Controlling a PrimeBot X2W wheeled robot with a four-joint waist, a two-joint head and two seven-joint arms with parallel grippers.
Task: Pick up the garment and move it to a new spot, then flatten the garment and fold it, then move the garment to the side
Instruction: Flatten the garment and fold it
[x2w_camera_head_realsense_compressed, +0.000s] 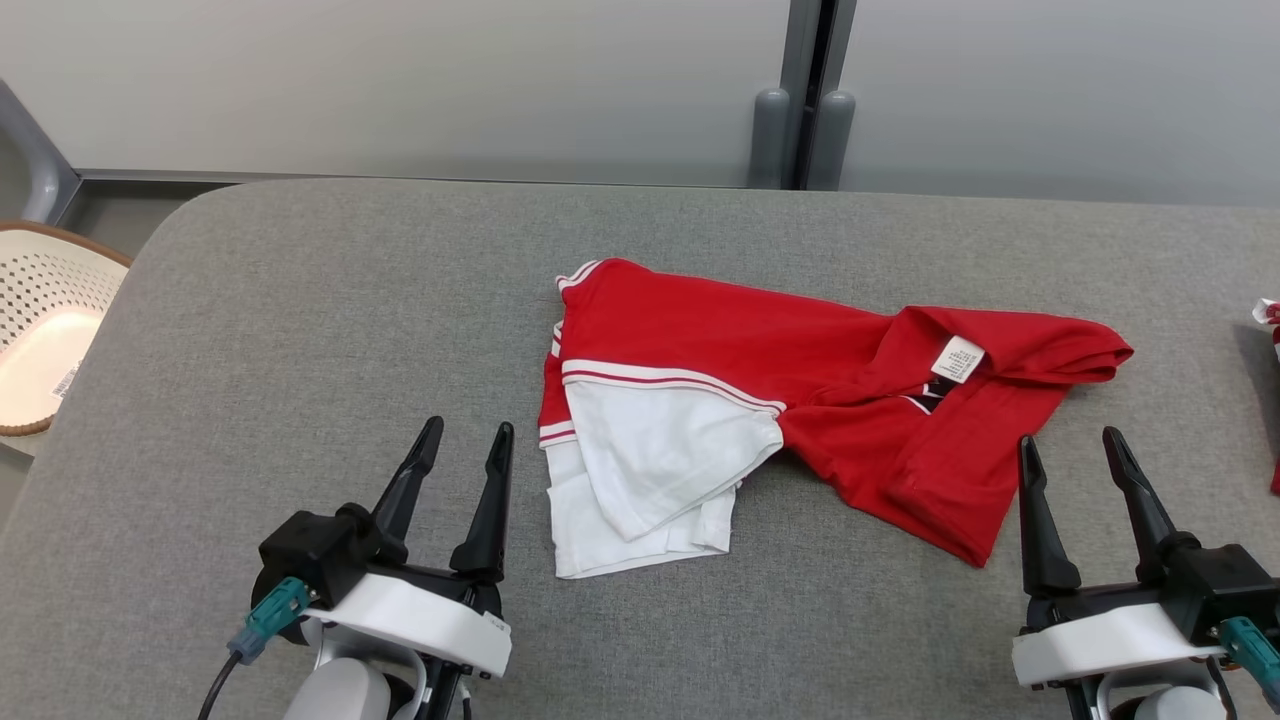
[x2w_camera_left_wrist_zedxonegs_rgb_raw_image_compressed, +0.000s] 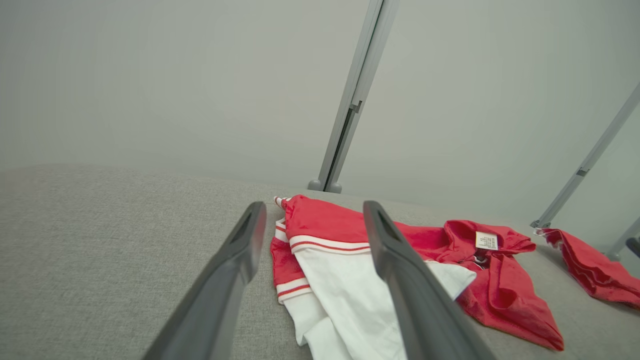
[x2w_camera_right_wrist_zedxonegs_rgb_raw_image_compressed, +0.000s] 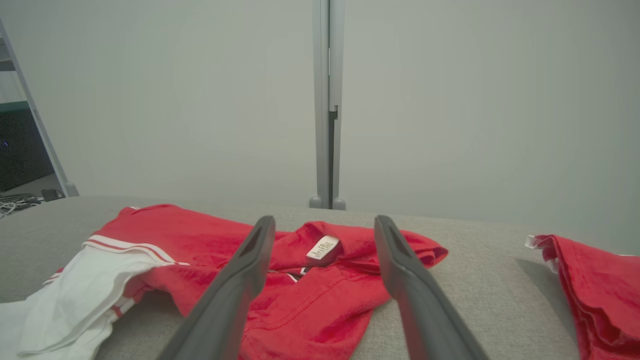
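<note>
A red and white garment (x2w_camera_head_realsense_compressed: 760, 370) lies crumpled in the middle of the grey padded table (x2w_camera_head_realsense_compressed: 300, 300), its white label facing up at the right end. My left gripper (x2w_camera_head_realsense_compressed: 465, 435) is open at the lower left, short of the garment's white part, holding nothing. My right gripper (x2w_camera_head_realsense_compressed: 1070, 440) is open at the lower right, just beside the garment's red right end. From the left wrist, the garment (x2w_camera_left_wrist_zedxonegs_rgb_raw_image_compressed: 345, 240) spreads beyond the open gripper (x2w_camera_left_wrist_zedxonegs_rgb_raw_image_compressed: 312, 207). The right wrist view has the garment (x2w_camera_right_wrist_zedxonegs_rgb_raw_image_compressed: 210, 240) and its label beyond the open gripper (x2w_camera_right_wrist_zedxonegs_rgb_raw_image_compressed: 325, 222).
A white perforated basket (x2w_camera_head_realsense_compressed: 45, 320) stands off the table's left edge. Another red and white cloth (x2w_camera_head_realsense_compressed: 1270, 320) sits at the table's right edge, seen too as a red cloth (x2w_camera_right_wrist_zedxonegs_rgb_raw_image_compressed: 595, 285) on the right. A grey wall with a vertical post (x2w_camera_head_realsense_compressed: 805, 90) runs behind the table.
</note>
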